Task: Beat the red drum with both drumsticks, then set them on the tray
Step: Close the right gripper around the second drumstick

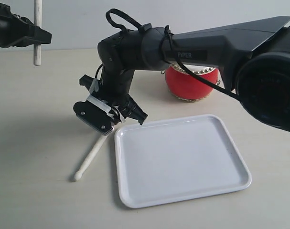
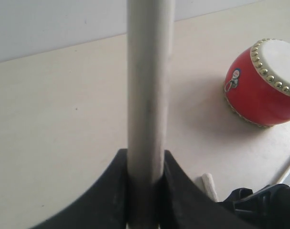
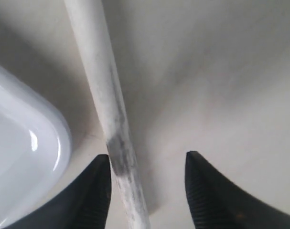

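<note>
The red drum [image 1: 190, 83] with its cream skin stands behind the white tray [image 1: 178, 157]; the left wrist view shows the drum [image 2: 264, 86] too. My left gripper [image 1: 39, 36] is raised at the far left, shut on one drumstick [image 1: 37, 52] held upright, and that drumstick [image 2: 147, 95] is clamped in the left gripper [image 2: 145, 157]. The other drumstick [image 1: 90, 157] lies on the table beside the tray's left edge. My right gripper [image 1: 115, 119] reaches across and hangs open over its butt end. In the right wrist view this drumstick [image 3: 106, 105] runs between the spread fingers of the right gripper [image 3: 147, 162], close to one finger.
The right arm [image 1: 202, 47] stretches from the right across the drum's front. The tray's rounded corner [image 3: 20, 143] sits just beside the lying stick. The pale table [image 1: 35, 143] spreads to the left and front.
</note>
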Controlling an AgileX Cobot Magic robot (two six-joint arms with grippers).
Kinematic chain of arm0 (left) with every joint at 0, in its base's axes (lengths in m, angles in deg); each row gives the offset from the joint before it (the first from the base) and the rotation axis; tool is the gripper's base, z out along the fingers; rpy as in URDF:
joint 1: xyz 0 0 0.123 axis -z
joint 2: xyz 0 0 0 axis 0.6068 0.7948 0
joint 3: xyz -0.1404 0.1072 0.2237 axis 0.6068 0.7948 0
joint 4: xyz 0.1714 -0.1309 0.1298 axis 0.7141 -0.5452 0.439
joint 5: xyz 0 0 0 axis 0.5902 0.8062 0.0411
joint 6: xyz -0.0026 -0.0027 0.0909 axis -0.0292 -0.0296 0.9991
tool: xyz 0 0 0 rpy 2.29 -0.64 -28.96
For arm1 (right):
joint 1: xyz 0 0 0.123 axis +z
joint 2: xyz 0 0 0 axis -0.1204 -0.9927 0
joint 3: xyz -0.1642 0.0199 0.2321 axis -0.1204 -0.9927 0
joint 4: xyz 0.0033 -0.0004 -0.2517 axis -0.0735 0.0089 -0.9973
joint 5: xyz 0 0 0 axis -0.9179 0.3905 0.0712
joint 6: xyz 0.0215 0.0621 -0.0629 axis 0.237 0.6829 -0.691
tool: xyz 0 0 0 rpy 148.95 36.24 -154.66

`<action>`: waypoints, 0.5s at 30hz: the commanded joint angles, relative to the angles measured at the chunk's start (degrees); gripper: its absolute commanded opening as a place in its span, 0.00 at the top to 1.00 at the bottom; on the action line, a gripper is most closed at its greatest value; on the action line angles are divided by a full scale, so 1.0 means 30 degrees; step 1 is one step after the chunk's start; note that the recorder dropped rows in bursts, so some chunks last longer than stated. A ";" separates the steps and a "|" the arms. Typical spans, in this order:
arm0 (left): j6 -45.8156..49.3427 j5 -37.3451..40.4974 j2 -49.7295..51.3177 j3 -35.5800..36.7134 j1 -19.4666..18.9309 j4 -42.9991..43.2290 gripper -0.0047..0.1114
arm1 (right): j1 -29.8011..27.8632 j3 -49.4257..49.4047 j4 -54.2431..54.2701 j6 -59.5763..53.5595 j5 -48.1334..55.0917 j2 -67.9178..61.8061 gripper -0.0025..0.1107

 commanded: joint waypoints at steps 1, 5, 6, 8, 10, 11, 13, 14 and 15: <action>-0.0157 -0.0046 -0.0212 -0.0113 -0.0019 -0.0092 0.96 | -0.0020 0.0144 -0.0400 0.0128 -0.0013 -0.0356 0.57; -0.0157 -0.0046 -0.0212 -0.0113 -0.0019 -0.0092 0.96 | -0.0020 0.0144 -0.0400 0.0128 -0.0285 -0.0558 0.58; -0.0157 -0.0046 -0.0212 -0.0113 -0.0019 -0.0092 0.96 | -0.0020 0.0144 -0.0400 0.0128 -0.0329 -0.0558 0.59; -0.0157 -0.0046 -0.0212 -0.0113 -0.0019 -0.0092 0.96 | -0.0020 0.0144 -0.0400 0.0128 -0.0362 -0.0558 0.65; -0.0157 -0.0046 -0.0212 -0.0113 -0.0019 -0.0092 0.96 | -0.0020 0.0144 -0.0400 0.0128 -0.0362 -0.0558 0.72; -0.0157 -0.0046 -0.0212 -0.0113 -0.0019 -0.0092 0.96 | -0.0020 0.0144 -0.0400 0.0128 -0.0362 -0.0558 0.74; -0.0157 -0.0046 -0.0212 -0.0113 -0.0019 -0.0092 0.96 | -0.0020 0.0144 -0.0400 0.0128 -0.0362 -0.0558 0.80; -0.0157 -0.0046 -0.0212 -0.0113 -0.0019 -0.0092 0.96 | -0.0020 0.0144 -0.0400 0.0128 -0.0316 -0.0558 0.83; -0.0157 -0.0046 -0.0212 -0.0113 -0.0019 -0.0092 0.96 | -0.0020 0.0144 -0.0400 0.0128 -0.0275 -0.0558 0.86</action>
